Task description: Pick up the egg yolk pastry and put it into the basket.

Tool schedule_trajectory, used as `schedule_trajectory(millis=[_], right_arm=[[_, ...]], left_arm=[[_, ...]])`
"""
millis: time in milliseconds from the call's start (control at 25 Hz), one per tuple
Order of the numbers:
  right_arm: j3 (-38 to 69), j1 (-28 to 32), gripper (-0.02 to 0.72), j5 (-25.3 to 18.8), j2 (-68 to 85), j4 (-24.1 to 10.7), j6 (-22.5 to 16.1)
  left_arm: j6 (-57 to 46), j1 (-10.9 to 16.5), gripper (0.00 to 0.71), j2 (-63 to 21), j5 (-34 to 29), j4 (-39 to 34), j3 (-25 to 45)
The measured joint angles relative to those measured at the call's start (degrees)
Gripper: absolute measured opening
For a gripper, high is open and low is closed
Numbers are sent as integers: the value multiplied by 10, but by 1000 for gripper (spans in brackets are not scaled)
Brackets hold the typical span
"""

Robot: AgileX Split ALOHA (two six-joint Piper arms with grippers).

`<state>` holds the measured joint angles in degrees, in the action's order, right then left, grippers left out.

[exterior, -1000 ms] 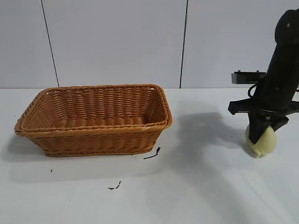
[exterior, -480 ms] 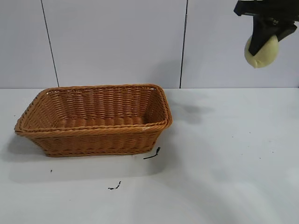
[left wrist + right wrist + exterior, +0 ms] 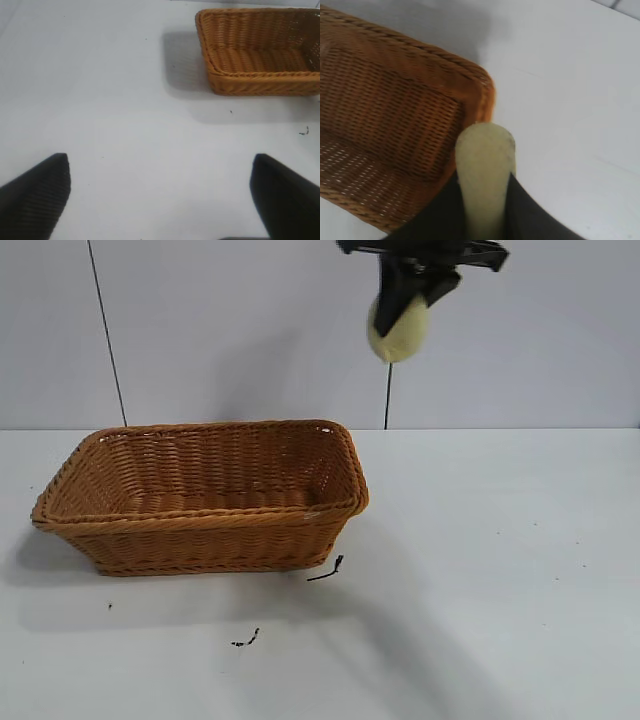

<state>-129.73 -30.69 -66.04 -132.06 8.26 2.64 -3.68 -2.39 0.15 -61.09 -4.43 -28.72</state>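
Pickup was done: my right end effector (image 3: 408, 292) had the egg yolk pastry (image 3: 398, 328) clamped, high beside the wicker basket (image 3: 200, 495). Drop-off was left; left end effector (image 3: 160, 192) sat spread, idle.

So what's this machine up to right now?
The right gripper is shut on a small yellow pastry and holds it high in the air, just right of the wicker basket on the table. The basket has nothing in it yet. The left gripper hangs open over bare table, off to the basket's side, doing nothing.
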Motion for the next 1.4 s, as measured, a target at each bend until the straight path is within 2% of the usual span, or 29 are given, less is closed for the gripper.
schedule_trajectory(millis=[320, 560, 640, 680, 760, 840, 880, 1120, 1280, 1400], right_arm=[[0, -37, 82, 73, -90, -2, 0], [0, -38, 102, 74, -119, 3, 0], [0, -38, 186, 75, -119, 3, 0], [0, -38, 269, 76, -119, 3, 0], [0, -38, 484, 76, -119, 3, 0], [0, -38, 614, 75, -116, 3, 2], [0, -38, 646, 75, -111, 3, 2], [0, -38, 692, 58, -57, -2, 4], [0, -33, 694, 47, -11, -30, 5], [-1, -11, 694, 42, 8, -38, 5]], left_arm=[[0, 0, 696, 0, 0, 0, 0], [0, 0, 696, 0, 0, 0, 0], [0, 0, 696, 0, 0, 0, 0], [0, 0, 696, 0, 0, 0, 0], [0, 0, 696, 0, 0, 0, 0], [0, 0, 696, 0, 0, 0, 0], [0, 0, 696, 0, 0, 0, 0], [0, 0, 696, 0, 0, 0, 0], [0, 0, 696, 0, 0, 0, 0], [0, 0, 696, 0, 0, 0, 0]])
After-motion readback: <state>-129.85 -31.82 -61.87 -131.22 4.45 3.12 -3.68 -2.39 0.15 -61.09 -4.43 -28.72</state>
